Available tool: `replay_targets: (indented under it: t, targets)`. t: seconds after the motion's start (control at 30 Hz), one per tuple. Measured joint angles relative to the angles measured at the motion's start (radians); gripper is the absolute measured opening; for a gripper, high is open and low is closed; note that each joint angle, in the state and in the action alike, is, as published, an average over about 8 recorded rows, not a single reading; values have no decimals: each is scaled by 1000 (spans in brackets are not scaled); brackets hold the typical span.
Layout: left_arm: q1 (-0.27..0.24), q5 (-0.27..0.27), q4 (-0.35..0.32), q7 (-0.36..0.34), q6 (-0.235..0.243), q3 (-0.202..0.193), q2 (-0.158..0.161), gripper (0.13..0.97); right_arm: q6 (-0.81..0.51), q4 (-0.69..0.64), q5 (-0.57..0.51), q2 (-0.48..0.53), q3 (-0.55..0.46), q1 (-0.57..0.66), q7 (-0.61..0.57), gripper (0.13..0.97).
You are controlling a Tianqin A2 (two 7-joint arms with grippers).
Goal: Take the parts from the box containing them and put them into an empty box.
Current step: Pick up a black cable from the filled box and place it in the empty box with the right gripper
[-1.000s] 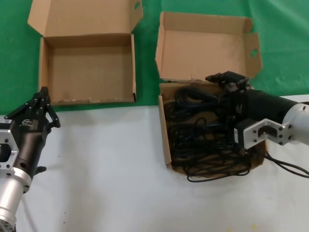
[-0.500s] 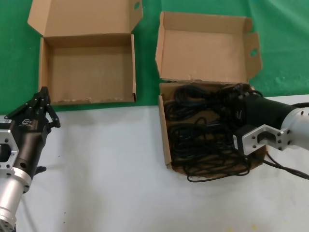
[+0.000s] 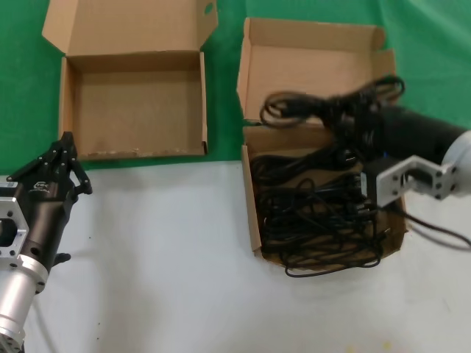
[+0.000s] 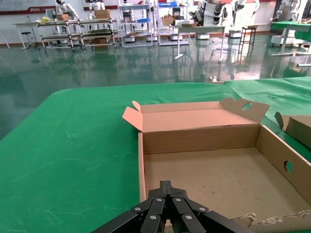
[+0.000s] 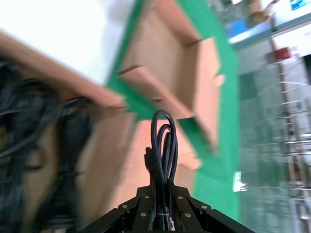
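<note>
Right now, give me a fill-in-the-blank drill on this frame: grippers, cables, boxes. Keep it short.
1. The right gripper is shut on a looped cable bundle, held above the ____ box.
2. The left gripper hovers, fingers ____, at the near edge of the shallow box.
3. The shallow box holds ____ cables.
4. More cables lie in the deep box, one loop spilling over its ____ edge.

Missing words: deep; shut; no; near
</note>
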Motion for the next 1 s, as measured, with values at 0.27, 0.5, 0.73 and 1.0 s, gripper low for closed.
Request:
replay_targets:
  t: [0.27,0.5,0.73,1.0]
  targets:
    - [0,0,0,0,0,0,0,145,-26,89,-19,-68,7,83,44,187]
    - [0,0,0,0,0,0,0,145,22,3,30,-200,-81,185,-34,186]
    - [0,0,0,0,0,0,0,145,121,-155,122,-327,-182,249,-192,185]
    - [0,0,0,0,0,0,0,145,233,-371,280,-454,-254,293,-426,184]
